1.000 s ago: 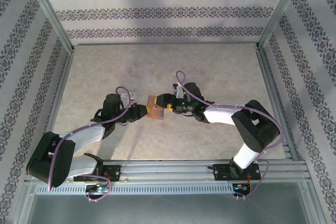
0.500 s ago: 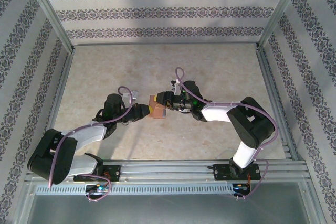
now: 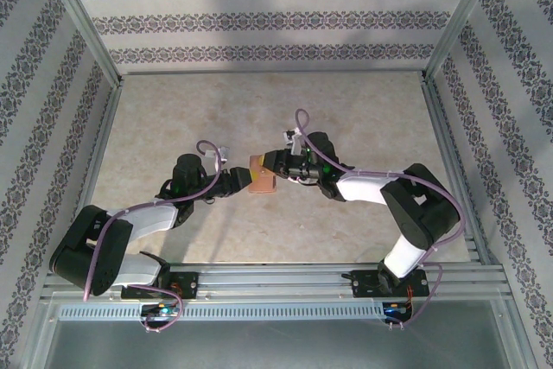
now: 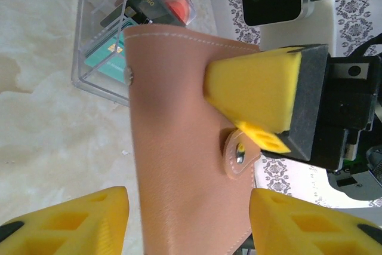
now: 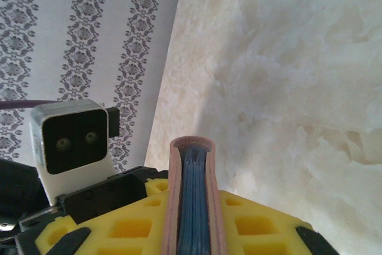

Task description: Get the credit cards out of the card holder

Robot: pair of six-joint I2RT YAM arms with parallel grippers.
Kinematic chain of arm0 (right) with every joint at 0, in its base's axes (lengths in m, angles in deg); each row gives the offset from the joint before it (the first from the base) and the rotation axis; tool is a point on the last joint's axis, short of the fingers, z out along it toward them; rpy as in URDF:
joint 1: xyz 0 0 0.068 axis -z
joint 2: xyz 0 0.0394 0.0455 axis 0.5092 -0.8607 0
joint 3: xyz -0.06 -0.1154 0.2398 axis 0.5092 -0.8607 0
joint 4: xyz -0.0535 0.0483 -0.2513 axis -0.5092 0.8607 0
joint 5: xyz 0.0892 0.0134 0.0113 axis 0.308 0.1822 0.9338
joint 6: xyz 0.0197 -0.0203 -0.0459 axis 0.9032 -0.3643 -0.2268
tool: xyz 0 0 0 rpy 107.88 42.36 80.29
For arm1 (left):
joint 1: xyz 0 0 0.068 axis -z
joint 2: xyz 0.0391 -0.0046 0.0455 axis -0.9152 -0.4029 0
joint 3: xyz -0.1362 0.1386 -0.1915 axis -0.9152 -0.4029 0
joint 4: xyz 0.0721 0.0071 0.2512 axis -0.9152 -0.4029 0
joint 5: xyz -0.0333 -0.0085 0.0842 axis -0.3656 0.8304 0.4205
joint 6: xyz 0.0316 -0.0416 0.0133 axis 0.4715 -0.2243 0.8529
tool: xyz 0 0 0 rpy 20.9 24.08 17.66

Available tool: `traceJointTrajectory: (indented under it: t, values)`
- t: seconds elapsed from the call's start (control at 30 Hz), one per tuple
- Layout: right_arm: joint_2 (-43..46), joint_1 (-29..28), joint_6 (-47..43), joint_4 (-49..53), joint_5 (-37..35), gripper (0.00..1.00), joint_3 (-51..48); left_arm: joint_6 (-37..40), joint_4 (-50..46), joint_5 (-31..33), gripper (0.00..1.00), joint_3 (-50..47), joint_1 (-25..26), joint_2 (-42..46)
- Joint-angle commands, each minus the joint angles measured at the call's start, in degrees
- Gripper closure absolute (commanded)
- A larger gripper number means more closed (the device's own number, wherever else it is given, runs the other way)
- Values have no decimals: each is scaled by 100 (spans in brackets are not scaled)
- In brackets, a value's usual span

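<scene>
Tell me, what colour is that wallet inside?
The wallet is blue inside; the right wrist view shows it best.

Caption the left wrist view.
Right claw grips the closed card holder; left claw open around it, clear tray behind.

Both arms are reaching forward over the desk and bending inward, so the two tools are meeting nose to nose. The left tool (image 3: 238, 181) is keeping its yellow fingers (image 4: 65, 222) spread apart, one at each side of the card holder (image 4: 179, 147). Directly in front of it, the right tool (image 3: 270, 163) is clamping the card holder between its yellow pads (image 5: 131, 225).
</scene>
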Motion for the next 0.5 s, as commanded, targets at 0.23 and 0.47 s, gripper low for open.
traceJointTrajectory:
  t: [0.23, 0.47]
  values:
    - [612, 206, 52, -601, 540, 81, -74, 95, 847, -495, 43, 33, 81, 28]
    - [467, 196, 215, -925, 851, 81, 95, -318, 1685, -940, 43, 69, 81, -220]
